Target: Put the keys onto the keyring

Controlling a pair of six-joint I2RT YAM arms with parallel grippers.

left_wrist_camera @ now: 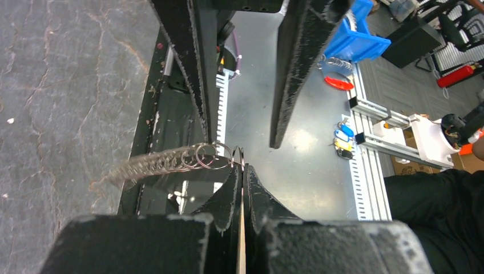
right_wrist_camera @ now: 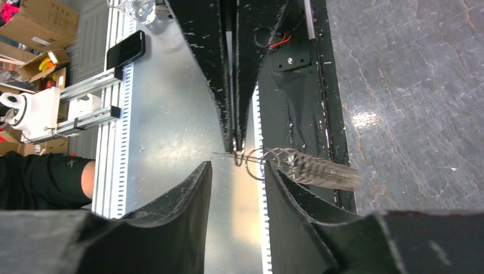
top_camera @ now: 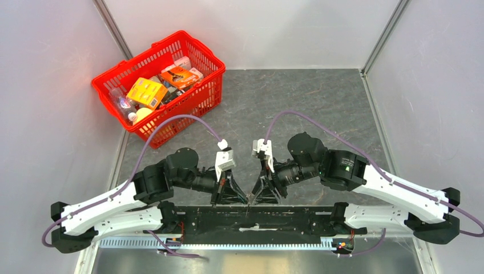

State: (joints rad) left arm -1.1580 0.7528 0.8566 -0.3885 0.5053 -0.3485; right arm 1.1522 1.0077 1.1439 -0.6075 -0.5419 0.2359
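**Ring pinched at the near end, key out of sight**

The two arms meet tip to tip at 6 o'clock on the dark grey marbled table [top_camera: 319, 103], right over the black base rail. The red plastic basket [top_camera: 191, 105] full of packets sits well apart at 10 o'clock.

The left gripper [left_wrist_camera: 242, 171] has its fingers pressed flat together. At their tips it appears to pinch the end of the keyring [left_wrist_camera: 214, 155], a long, thin silvery wire coil. Its blurred string of fainter loops trails from the pinch toward 9 o'clock in the left wrist view. The right gripper [right_wrist_camera: 237, 166] stands partly open, its fingers on either side of the ring and touching nothing.

No green-headed key shows in any view, so I cannot tell where it is.

I judge the ring to be very light, stiff and springy. Its wire is smooth and slippery, so it is likely to swivel or swing in a one-point grip. The firm end pinch should be kept. A second hold would sit best across the wire at the ring's far end, at 3 o'clock from the pinch in the right wrist view. Pressing on the side of the coil risks popping the ring free.
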